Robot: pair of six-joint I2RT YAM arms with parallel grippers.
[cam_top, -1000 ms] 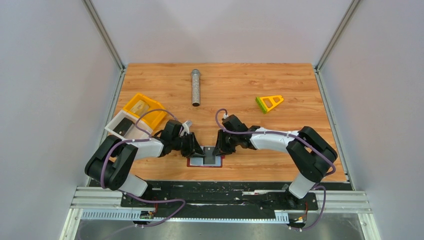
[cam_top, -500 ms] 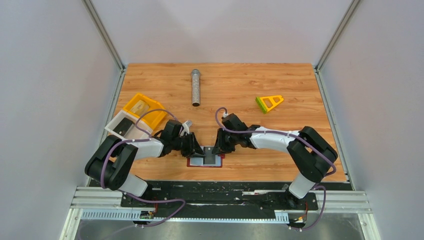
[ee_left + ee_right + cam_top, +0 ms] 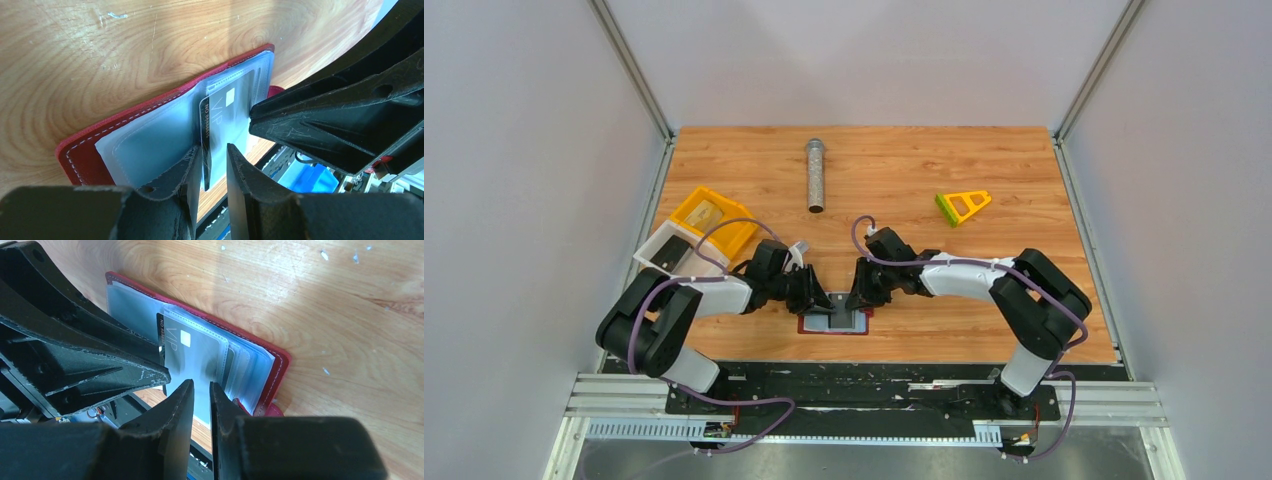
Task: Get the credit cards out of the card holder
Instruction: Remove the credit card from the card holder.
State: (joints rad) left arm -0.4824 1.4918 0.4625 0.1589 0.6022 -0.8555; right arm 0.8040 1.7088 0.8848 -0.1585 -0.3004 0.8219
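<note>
Two black claws meet over a red holder [image 3: 75, 157] that lies open and flat at the near edge of a wood table [image 3: 904, 170].

The left claw [image 3: 214, 147] reaches in from the holder's left side and the right claw [image 3: 201, 385] from its right. Their tips are close together above the holder's clear sleeves [image 3: 145, 145].

A grey card [image 3: 227, 120] marked VIP sits partly inside a sleeve, directly under both tips. One long edge is raised towards the left claw. That dark edge stands in the narrow gap between the left claw's fingers [image 3: 187, 167], against one of them. It is only straddled, not pinched.

The right claw's fingers [image 3: 175, 405] are almost together, with pale sleeve plastic showing in the slit between them. Whether they are grasping it cannot be told.

A yellow tray [image 3: 692, 200] and a white tray [image 3: 652, 252] sit touching each other, behind and to the left of the left claw. A grey tube [image 3: 815, 175] lies well beyond both claws. A yellow piece with a green edge [image 3: 962, 206] lies beyond the right claw and to its right.
</note>
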